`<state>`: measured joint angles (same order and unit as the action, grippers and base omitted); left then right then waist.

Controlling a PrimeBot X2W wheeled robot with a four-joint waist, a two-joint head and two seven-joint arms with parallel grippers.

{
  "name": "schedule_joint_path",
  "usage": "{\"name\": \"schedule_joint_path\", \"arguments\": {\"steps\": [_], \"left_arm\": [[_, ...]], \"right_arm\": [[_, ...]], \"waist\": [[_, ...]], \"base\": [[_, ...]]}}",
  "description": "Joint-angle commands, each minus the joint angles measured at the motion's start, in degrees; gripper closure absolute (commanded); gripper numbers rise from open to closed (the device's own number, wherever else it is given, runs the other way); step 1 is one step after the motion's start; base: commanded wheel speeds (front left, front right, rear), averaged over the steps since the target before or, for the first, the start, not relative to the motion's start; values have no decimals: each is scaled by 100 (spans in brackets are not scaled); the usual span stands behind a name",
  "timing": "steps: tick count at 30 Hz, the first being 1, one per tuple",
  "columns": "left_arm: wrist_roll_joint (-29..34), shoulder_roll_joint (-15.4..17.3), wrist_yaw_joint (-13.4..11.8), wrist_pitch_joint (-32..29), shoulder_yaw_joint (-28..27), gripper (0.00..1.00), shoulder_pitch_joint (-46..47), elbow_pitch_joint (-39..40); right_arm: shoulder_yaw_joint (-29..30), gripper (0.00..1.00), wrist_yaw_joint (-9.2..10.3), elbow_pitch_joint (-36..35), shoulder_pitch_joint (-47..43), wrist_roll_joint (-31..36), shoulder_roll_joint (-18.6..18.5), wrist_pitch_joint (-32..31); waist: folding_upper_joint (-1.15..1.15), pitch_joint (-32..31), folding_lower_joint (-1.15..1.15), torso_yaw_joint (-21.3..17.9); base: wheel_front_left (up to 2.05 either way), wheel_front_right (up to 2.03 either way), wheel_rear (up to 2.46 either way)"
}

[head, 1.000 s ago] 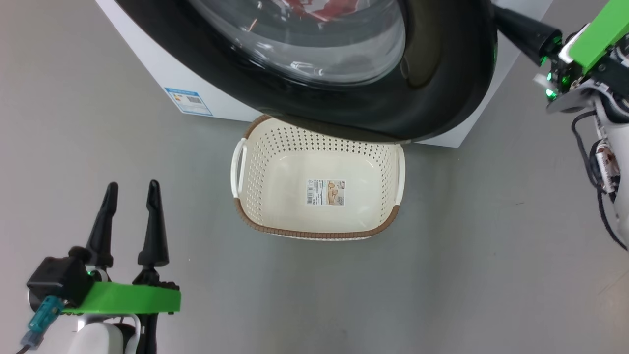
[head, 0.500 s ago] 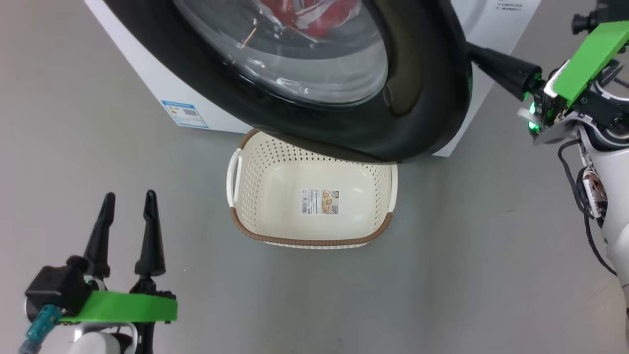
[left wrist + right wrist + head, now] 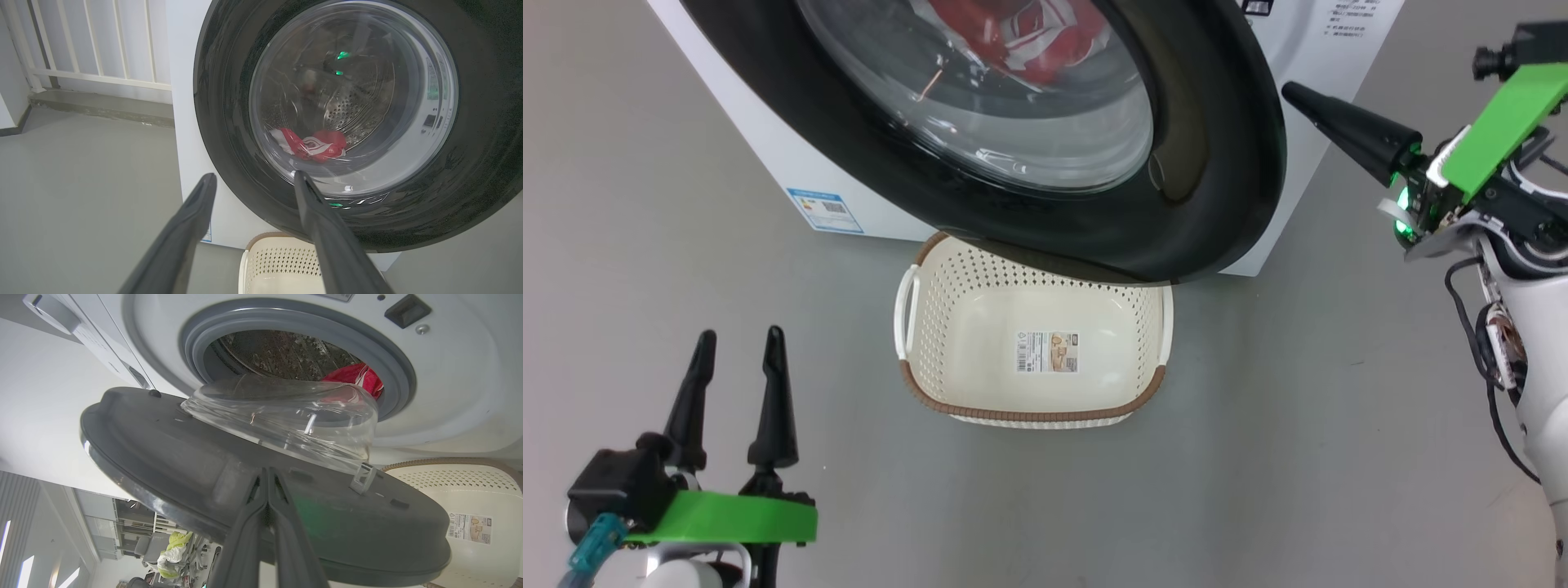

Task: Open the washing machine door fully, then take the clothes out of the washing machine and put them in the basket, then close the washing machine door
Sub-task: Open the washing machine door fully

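Left gripper (image 3: 740, 333) spread, idle above floor | basket (image 3: 1029, 415) empty, far rim under washing machine door (image 3: 1201, 163) | door swung wider than 1 s ago (camera shifted too), not yet fully | right gripper (image 3: 1292, 90) pressed together at its inner face | clothes (image 3: 1021, 33) in washing machine (image 3: 792, 163) drum.

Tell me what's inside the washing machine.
Red and white clothes lie in the steel drum of the washing machine. The glass bowl of the washing machine door covers part of the opening, so the full pile is hidden.
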<state>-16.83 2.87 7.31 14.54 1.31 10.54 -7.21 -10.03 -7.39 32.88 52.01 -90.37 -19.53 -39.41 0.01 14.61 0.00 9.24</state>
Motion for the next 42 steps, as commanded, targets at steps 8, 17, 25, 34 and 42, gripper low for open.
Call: {"name": "schedule_joint_path", "arguments": {"steps": [8,17,25,34,42], "left_arm": [[35,166,18,46,-211,0,-149,149],[17,165,18,46,-239,0,-177,194],[31,177,18,46,-276,0,-187,228],[56,218,18,46,-323,0,-207,290],[69,215,18,46,-342,0,-219,329]], "right_arm": [[255,4,-10,-764,-480,-19,-60,433],[341,0,-10,-2286,-1345,402,-216,1026],[285,0,-10,-3411,-2203,1178,-383,2113],[10,0,-10,-3947,-3027,2334,-526,3723],[-620,0,-10,-3712,-3553,3861,-659,5252]], "waist": [[-1,-104,0,-65],[-1,-79,0,-148],[-1,-88,0,-204],[-1,-97,0,-269],[-1,-97,0,-320]], "base": [[0,0,0],[0,0,0],[0,0,0],[0,0,0],[0,0,0]]}}
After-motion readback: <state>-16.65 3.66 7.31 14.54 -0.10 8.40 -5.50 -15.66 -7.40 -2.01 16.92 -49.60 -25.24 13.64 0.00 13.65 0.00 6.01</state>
